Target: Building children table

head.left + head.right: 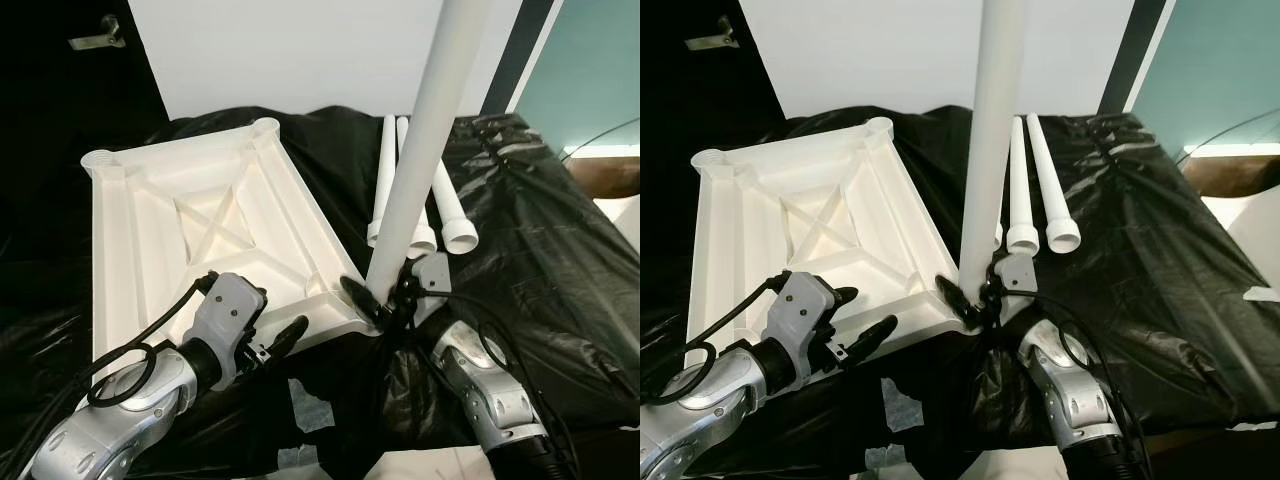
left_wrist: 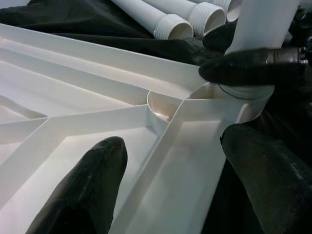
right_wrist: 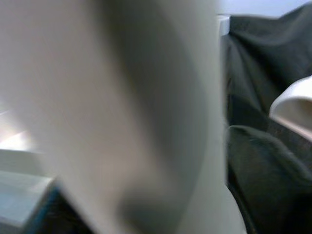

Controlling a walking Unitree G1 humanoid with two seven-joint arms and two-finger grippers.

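The white tabletop (image 1: 190, 215) is lying upside down on black sheeting (image 1: 520, 230), ribs facing up. The left gripper (image 1: 285, 335) is hovering at its near edge, fingers apart, holding nothing. At the near right corner socket (image 2: 243, 100), the right gripper (image 1: 385, 300) is clamping the base of a white leg (image 1: 425, 130), whose long axis is standing nearly upright over that socket. Three spare legs (image 1: 1035, 190) are lying beyond, threaded ends toward the robot.
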